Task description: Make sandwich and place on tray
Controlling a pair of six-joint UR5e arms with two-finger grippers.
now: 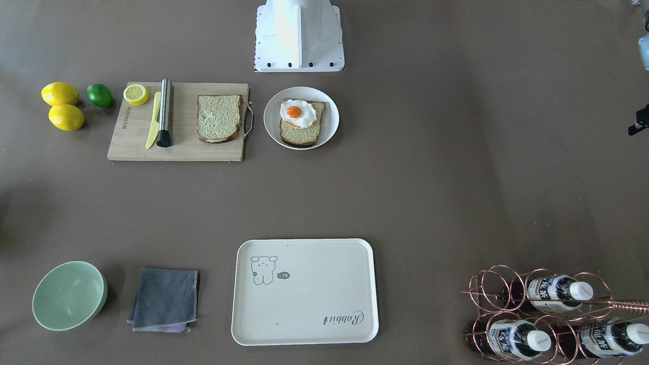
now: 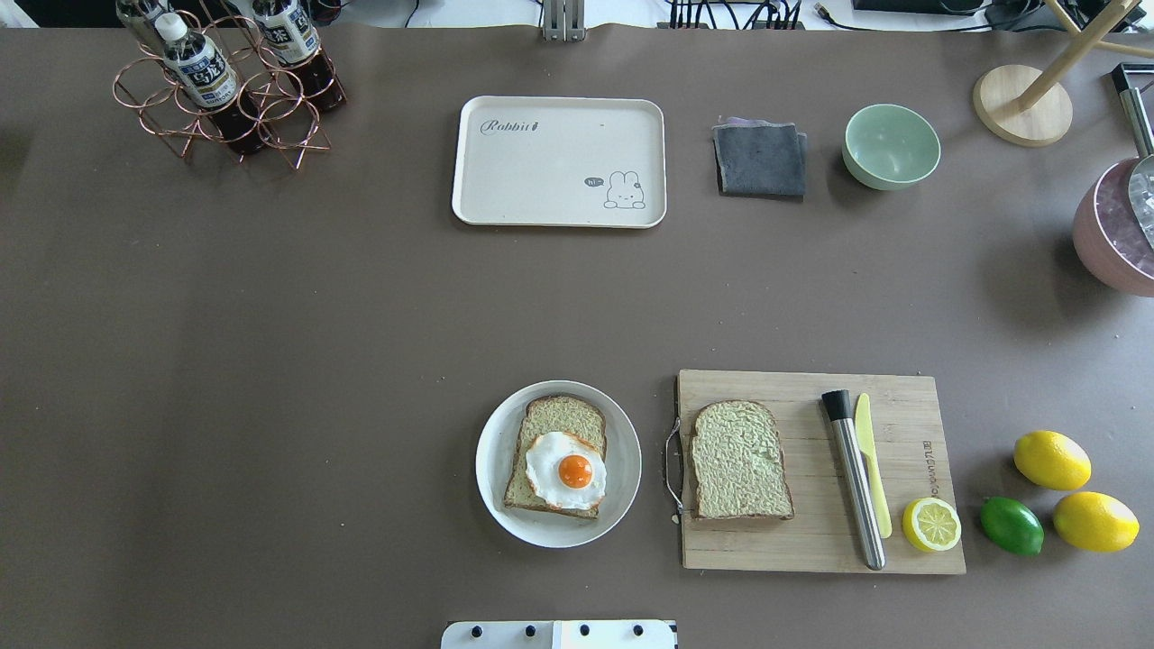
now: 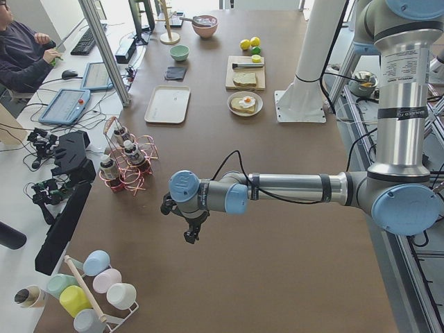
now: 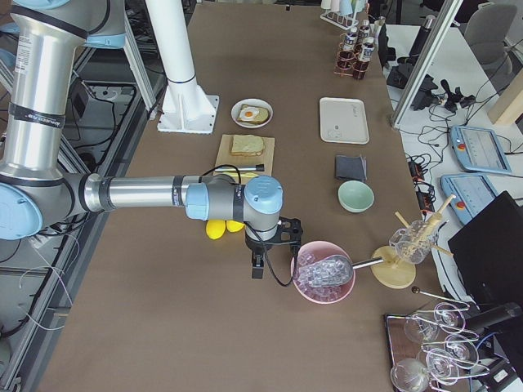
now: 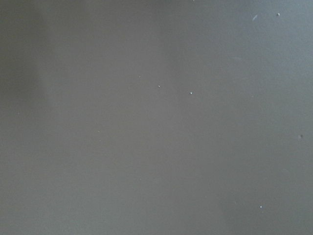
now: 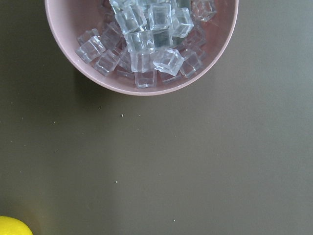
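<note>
Left gripper (image 3: 187, 230): hangs over bare table (image 5: 156, 117), well apart from the cutting board (image 2: 811, 541), toward the table end on the robot's left; its jaws are apart

Right gripper (image 4: 258, 265): hangs just beside the pink bowl (image 6: 142, 73) of ice cubes (image 6: 146, 29), on the far side of the lemons (image 2: 1052, 460) from the cutting board; its jaws are apart too; nothing is seen held by either gripper

Sandwich parts, located from the cutting board:
- one bread slice (image 2: 739, 461) lies flat on the board, at the end nearest the metal handle
- the white plate (image 2: 494, 451) stands just beside that handle end, on the robot's left of the board; it carries the second bread slice (image 2: 563, 419)
- the fried egg (image 2: 552, 469) lies on the second bread slice, yolk up

Tray (image 2: 541, 171): well apart from the board, across the table on the operators' side; no bread or egg on it
</note>
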